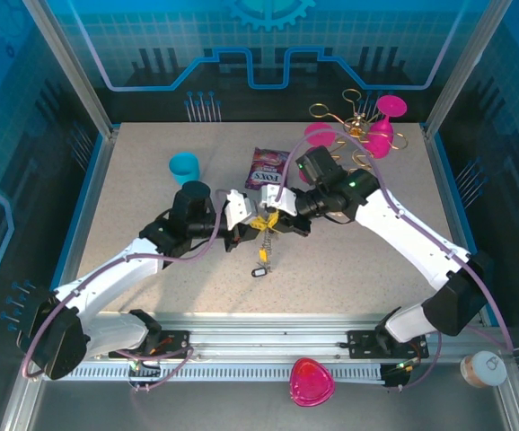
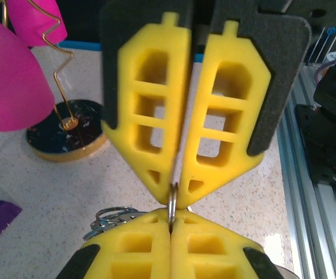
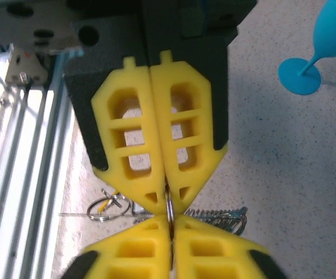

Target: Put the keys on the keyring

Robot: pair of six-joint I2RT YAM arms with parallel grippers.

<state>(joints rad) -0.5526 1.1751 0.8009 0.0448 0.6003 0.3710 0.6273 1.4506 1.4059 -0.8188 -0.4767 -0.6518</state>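
Observation:
Both grippers meet tip to tip above the table's middle. A thin metal ring, the keyring (image 2: 172,200) (image 3: 169,203), stands edge-on between them. My left gripper (image 2: 171,214) (image 1: 252,221) is shut on its lower part, and my right gripper (image 3: 171,220) (image 1: 273,215) is opening on the other side. A silvery coiled stretch (image 3: 214,218) (image 1: 266,241) hangs behind the fingers. A small black key (image 1: 259,271) tag hangs below. A small ring with an orange-yellow tab (image 3: 107,206) lies beside the fingers, and looped wire (image 2: 110,218) shows to the left.
A blue goblet (image 1: 185,167) stands at the back left, with a purple candy bag (image 1: 268,168) right behind the grippers. Pink goblets (image 1: 381,121) hang on a gold wire rack (image 1: 354,117) at the back right. A pink dish (image 1: 312,382) sits past the front rail.

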